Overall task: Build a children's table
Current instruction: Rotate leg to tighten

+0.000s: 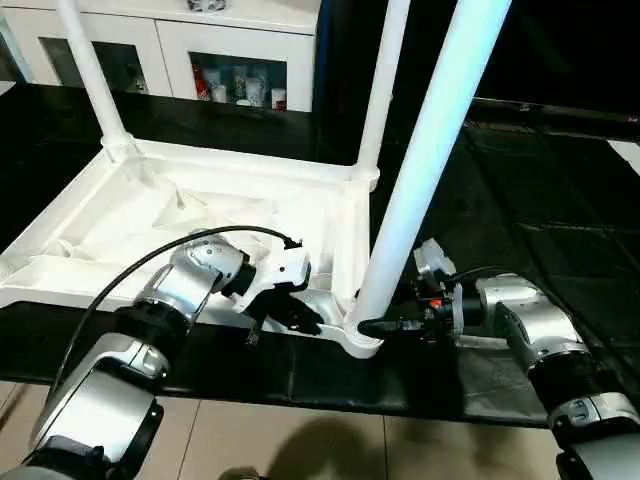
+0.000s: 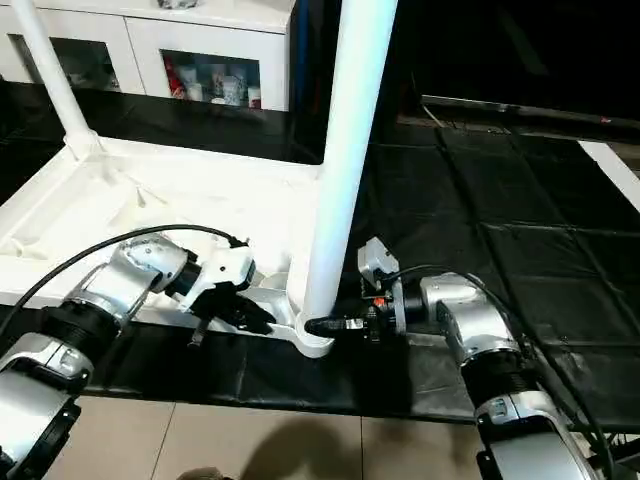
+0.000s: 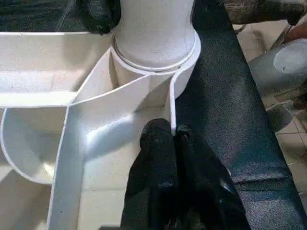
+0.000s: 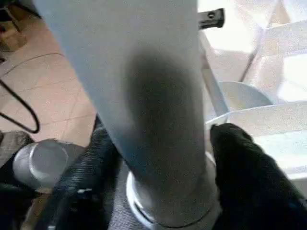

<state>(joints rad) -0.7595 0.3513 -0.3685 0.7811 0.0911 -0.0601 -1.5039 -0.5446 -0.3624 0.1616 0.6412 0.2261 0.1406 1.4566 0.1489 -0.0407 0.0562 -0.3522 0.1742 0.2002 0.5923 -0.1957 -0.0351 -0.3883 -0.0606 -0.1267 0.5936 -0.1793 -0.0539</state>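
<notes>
The children's table lies upside down on a black mat, its ribbed white underside (image 1: 120, 215) facing up. Two legs stand in the far sockets (image 1: 90, 70) (image 1: 385, 80). A third thick leg (image 1: 425, 160) stands upright in the near right corner socket (image 1: 362, 340). My right gripper (image 4: 160, 143) reaches in from the right at that leg's base, open, with a black finger (image 4: 240, 163) on each side of it. My left gripper (image 3: 172, 139) is shut, its tips against the rim wall just left of the same socket.
A white cabinet with glass doors (image 1: 230, 60) stands behind the table. The black mat (image 1: 520, 200) stretches to the right and back. Tiled floor (image 1: 300, 440) begins at the mat's near edge. A black cable (image 1: 120, 285) arcs over my left forearm.
</notes>
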